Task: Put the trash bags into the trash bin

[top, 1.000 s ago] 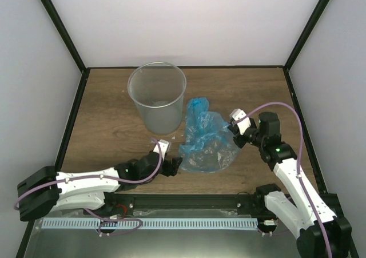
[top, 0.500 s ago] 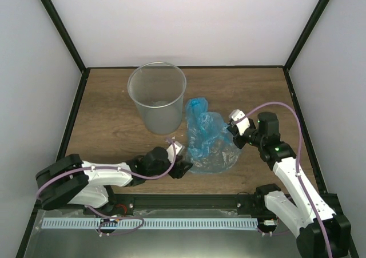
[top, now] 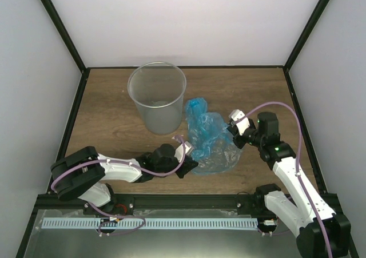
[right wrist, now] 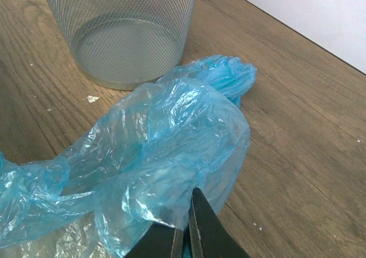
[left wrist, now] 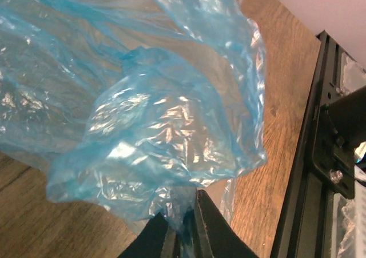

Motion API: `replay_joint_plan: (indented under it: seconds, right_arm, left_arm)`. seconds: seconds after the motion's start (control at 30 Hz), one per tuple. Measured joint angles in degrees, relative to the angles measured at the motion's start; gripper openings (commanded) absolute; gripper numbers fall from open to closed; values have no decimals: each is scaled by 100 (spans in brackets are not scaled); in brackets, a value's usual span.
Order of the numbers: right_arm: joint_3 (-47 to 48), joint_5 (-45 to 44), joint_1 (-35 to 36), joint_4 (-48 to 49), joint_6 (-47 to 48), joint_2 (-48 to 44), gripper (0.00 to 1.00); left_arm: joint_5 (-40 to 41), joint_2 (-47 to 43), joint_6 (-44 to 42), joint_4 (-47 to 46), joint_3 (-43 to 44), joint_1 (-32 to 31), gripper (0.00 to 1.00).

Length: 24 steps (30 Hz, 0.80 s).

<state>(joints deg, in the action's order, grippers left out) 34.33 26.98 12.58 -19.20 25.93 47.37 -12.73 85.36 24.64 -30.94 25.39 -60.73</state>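
A crumpled light-blue trash bag lies on the wooden table just right of the trash bin, a round grey see-through bucket standing upright. My left gripper is shut on the bag's near-left edge; in the left wrist view the film bunches between the black jaws. My right gripper is shut on the bag's right edge, and the right wrist view shows the film pinched at the gripper, with the bin's base beyond.
Black frame posts and white walls enclose the table. A black rail runs along the near edge, close in front of the left gripper. Small white specks lie on the wood near the bin.
My left arm reached right along the table's front to the bag's left edge and its jaws closed on the film. The right arm stayed in place, holding the bag.
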Motion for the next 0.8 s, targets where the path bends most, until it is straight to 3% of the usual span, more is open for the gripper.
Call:
replay_joint_plan:
  seconds: [0.2, 0.33, 0.4, 0.5, 0.7, 0.8]
  right_arm:
    - [0, -138, 0, 9, -20, 79, 1]
    - [0, -629, -98, 118, -157, 170, 1]
    - [103, -870, -225, 114, -184, 334, 1]
    - [1082, -1088, -577, -295, -181, 1091, 1]
    - [5510, -1029, -1493, -892, -367, 2487, 1]
    - [6299, -850, -1580, -466, -415, 1893, 1]
  left_arm:
    - [332, -197, 103, 402, 42, 0, 4]
    - [1390, -389, 254, 1755, 739, 7, 4]
    - [1910, -313, 262, 2581, 1523, 31, 4]
    - [2643, 155, 94, 3910, 3611, 94, 4]
    - [3954, 1200, -1154, 5174, 8282, -229, 4]
    - [4194, 953, -1825, 5082, 8924, -697, 4]
